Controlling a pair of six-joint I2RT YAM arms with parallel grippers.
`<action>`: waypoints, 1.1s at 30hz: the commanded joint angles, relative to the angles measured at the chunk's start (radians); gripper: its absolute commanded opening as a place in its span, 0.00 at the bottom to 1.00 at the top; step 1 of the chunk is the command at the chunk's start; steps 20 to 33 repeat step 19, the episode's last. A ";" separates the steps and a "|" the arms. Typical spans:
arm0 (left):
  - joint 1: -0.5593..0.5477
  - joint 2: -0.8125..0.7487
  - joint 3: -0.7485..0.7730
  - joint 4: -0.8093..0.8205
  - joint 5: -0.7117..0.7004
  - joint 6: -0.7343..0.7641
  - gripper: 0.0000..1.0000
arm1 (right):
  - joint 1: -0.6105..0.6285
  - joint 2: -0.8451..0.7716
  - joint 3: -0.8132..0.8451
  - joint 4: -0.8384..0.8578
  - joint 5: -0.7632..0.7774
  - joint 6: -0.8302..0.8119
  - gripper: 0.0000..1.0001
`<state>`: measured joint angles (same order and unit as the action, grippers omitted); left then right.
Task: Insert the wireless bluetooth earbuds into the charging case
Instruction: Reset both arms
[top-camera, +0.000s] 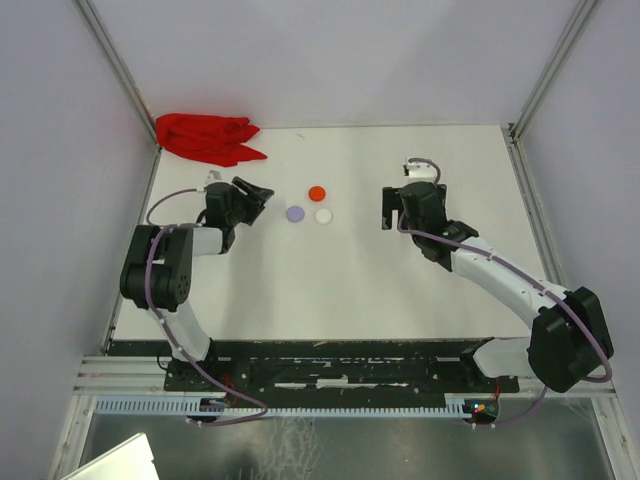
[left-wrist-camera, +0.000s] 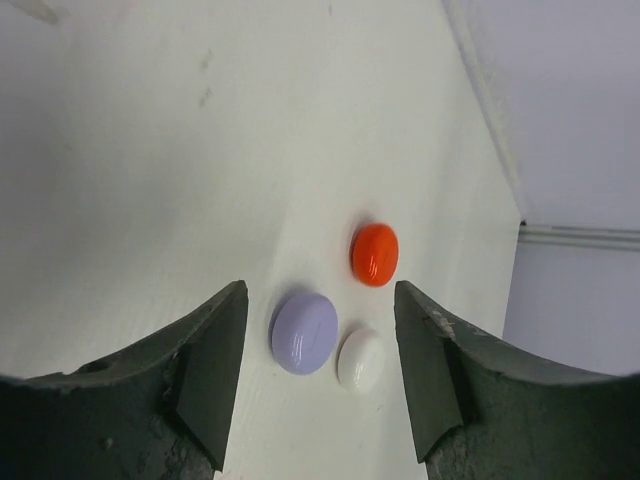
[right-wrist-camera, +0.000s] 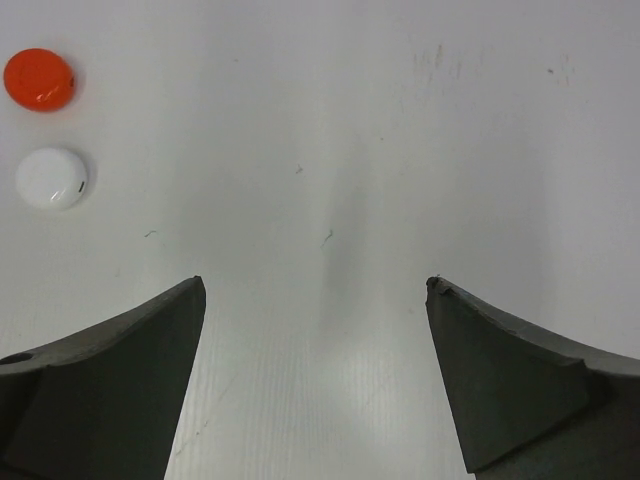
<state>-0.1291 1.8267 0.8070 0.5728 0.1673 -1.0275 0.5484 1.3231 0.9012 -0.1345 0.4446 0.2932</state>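
Note:
Three round, closed, coin-like discs lie on the white table: a purple disc, a white disc and a red disc. No earbuds show in any view. My left gripper is open and empty, just left of the purple disc. In the left wrist view the gripper frames the purple disc and white disc, with the red disc beyond. My right gripper is open and empty, right of the discs. In its wrist view the gripper is over bare table, with the red disc and white disc at far left.
A crumpled red cloth lies at the back left corner of the table. Grey walls with metal posts close in the back and sides.

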 joint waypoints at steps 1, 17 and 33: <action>0.128 -0.163 -0.058 -0.074 -0.077 0.055 0.67 | -0.080 0.002 0.120 -0.167 0.021 0.159 1.00; 0.399 -0.450 -0.246 -0.122 -0.120 0.113 0.76 | -0.120 0.079 0.254 -0.385 0.370 0.393 1.00; 0.399 -0.447 -0.254 -0.110 -0.104 0.106 0.76 | -0.119 0.071 0.254 -0.398 0.391 0.452 1.00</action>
